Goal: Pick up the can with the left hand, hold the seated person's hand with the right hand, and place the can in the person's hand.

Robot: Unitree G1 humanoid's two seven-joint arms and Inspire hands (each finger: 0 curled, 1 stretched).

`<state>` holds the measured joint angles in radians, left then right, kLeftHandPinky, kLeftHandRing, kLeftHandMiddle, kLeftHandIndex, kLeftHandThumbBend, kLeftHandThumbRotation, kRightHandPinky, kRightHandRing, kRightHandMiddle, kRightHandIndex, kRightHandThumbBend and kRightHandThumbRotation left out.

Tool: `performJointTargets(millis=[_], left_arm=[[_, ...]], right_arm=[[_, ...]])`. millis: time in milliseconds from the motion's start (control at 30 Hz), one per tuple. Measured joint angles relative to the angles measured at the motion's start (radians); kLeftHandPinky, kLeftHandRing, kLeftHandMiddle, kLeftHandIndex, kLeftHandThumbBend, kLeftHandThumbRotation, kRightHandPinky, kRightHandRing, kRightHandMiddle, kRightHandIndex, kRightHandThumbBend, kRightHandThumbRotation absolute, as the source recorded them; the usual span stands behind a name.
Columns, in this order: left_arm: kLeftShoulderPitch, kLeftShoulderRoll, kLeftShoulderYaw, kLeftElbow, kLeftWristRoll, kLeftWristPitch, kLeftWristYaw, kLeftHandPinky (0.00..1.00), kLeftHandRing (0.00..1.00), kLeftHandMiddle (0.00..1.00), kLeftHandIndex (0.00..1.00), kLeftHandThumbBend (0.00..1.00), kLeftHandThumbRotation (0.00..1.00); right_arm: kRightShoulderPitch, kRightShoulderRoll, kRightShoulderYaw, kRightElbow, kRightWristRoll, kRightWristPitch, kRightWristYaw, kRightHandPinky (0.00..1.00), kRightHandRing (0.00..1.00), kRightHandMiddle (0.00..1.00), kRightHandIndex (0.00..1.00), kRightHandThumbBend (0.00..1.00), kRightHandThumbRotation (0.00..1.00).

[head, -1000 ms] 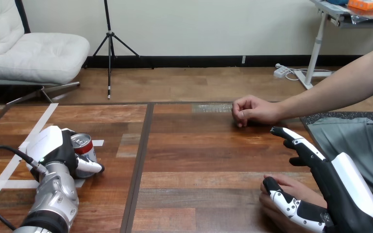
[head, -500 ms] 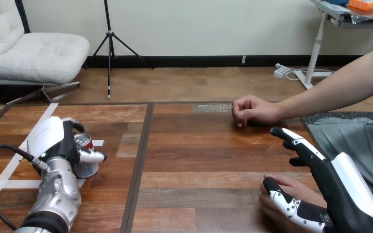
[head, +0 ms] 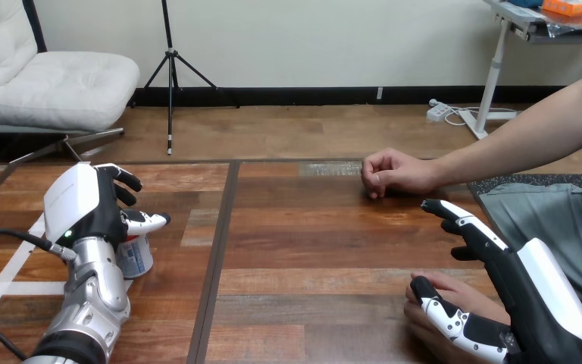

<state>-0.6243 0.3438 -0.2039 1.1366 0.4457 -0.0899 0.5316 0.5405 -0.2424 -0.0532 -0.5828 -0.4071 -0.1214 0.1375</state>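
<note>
The can (head: 136, 258), silver with a red band, stands upright on the wooden table (head: 311, 250) at the left. My left hand (head: 91, 206) hovers just above and behind it, open, fingers spread, thumb (head: 148, 221) stretched over the can's top, which is hidden. At the lower right my right hand (head: 527, 292) is open, its fingers straight and pointing away across the table. Its thumb (head: 443, 315) lies over the person's hand (head: 443, 287) resting on the table there. The person's other hand (head: 394, 173) is a loose fist on the table farther back.
White tape lines (head: 15, 265) cross the table's left part around the can. A dark seam (head: 216, 265) runs front to back between the can and the person's hands. The person's forearm (head: 530, 136) comes in from the right.
My left hand has closed a little and risen at the can; the can stays standing on the table. My right hand and both of the person's hands have not moved.
</note>
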Motion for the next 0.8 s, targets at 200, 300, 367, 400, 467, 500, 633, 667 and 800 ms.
performJointTargets(millis=[200,300,367,400,467,500,633,667,800], left_arm=[[0.002,0.000,0.006,0.003,-0.008,-0.015,0.003,0.43,0.47,0.50,0.50,0.74,0.00],[0.006,0.000,0.009,0.003,-0.011,-0.023,0.003,0.44,0.47,0.50,0.50,0.74,0.00],[0.009,0.000,0.011,0.003,-0.011,-0.027,0.003,0.44,0.47,0.50,0.50,0.74,0.00],[0.010,0.000,0.012,0.003,-0.011,-0.029,0.003,0.44,0.47,0.50,0.50,0.74,0.00],[0.013,0.000,0.014,0.003,-0.011,-0.031,0.003,0.44,0.47,0.50,0.50,0.74,0.00],[0.014,0.000,0.014,0.003,-0.011,-0.031,0.003,0.44,0.47,0.50,0.49,0.74,0.00],[0.018,0.000,0.016,0.003,-0.011,-0.031,0.003,0.43,0.46,0.50,0.49,0.74,0.00],[0.019,0.000,0.016,0.003,-0.011,-0.031,0.003,0.43,0.46,0.50,0.49,0.74,0.00],[0.022,0.000,0.016,0.003,-0.011,-0.032,0.002,0.43,0.46,0.50,0.49,0.74,0.00]], right_arm=[[0.000,0.000,0.000,0.000,0.000,0.000,0.000,0.79,0.89,0.92,0.88,0.35,0.00],[0.000,0.000,0.000,0.000,0.000,0.000,0.000,0.79,0.89,0.92,0.88,0.35,0.00],[0.000,0.000,0.000,0.000,0.000,-0.001,0.000,0.79,0.89,0.92,0.88,0.36,0.00],[0.000,0.000,0.000,0.000,0.000,-0.001,0.000,0.79,0.89,0.92,0.88,0.36,0.00],[0.000,0.000,0.000,0.000,0.000,-0.001,0.000,0.79,0.89,0.92,0.88,0.36,0.00],[0.000,0.000,0.000,0.000,0.000,-0.001,0.000,0.79,0.89,0.92,0.88,0.36,0.00],[0.000,0.000,0.000,0.000,0.000,-0.002,0.000,0.79,0.89,0.92,0.88,0.36,0.00],[0.000,0.000,0.000,0.000,0.000,-0.002,0.000,0.79,0.89,0.92,0.88,0.36,0.00],[0.000,0.000,0.000,0.000,-0.001,-0.003,0.000,0.78,0.89,0.91,0.88,0.36,0.00]])
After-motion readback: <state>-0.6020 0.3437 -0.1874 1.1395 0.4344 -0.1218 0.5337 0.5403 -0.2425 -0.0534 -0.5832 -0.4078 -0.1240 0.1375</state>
